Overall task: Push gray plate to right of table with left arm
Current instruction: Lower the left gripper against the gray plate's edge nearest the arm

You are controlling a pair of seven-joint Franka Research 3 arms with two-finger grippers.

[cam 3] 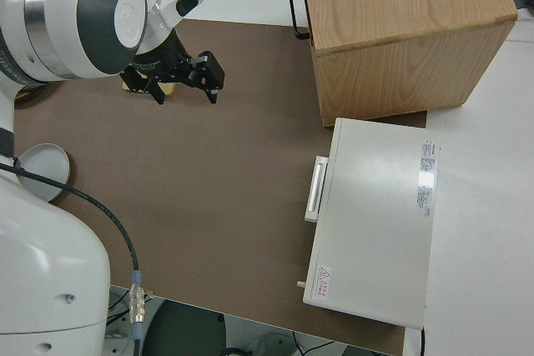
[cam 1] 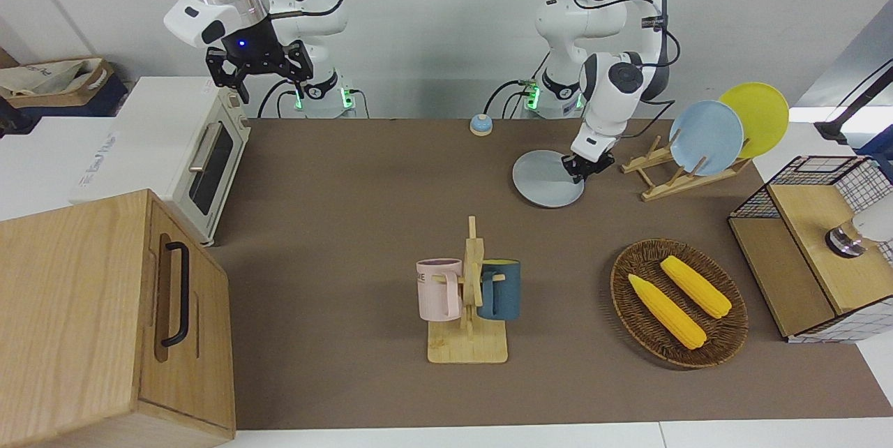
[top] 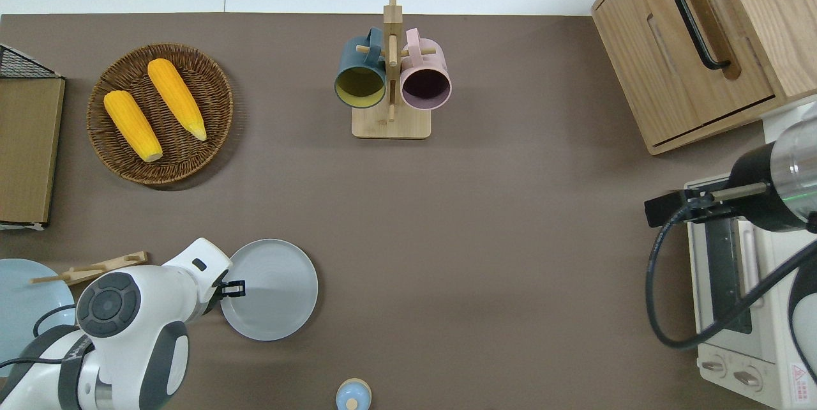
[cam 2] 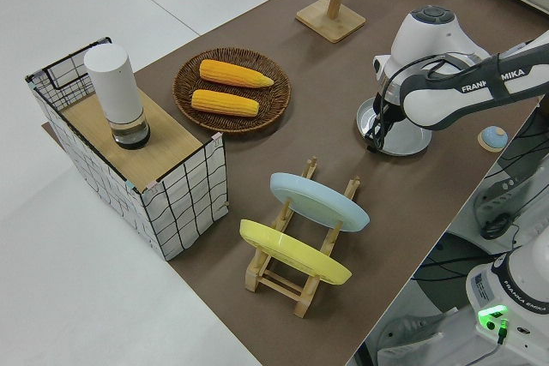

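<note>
The gray plate (cam 1: 544, 183) lies flat on the brown table (cam 1: 349, 225), close to the robots and toward the left arm's end. It also shows in the overhead view (top: 277, 292) and the left side view (cam 2: 410, 141). My left gripper (cam 1: 584, 169) is low at the plate's rim on the side toward the left arm's end. In the overhead view (top: 233, 288) its fingertips reach just inside that rim. It is nearly closed and closing on the rim. My right gripper (cam 1: 268, 81) is parked, open and empty.
A wooden rack (cam 1: 663, 176) holding a sky-blue plate (cam 1: 706, 137) and a yellow plate (cam 1: 757, 116) stands beside the gray plate. A small bell (cam 1: 480, 125), a mug stand (cam 1: 469, 308), a corn basket (cam 1: 678, 301), a toaster oven (cam 1: 209, 155) and a wooden cabinet (cam 1: 104, 322) are also there.
</note>
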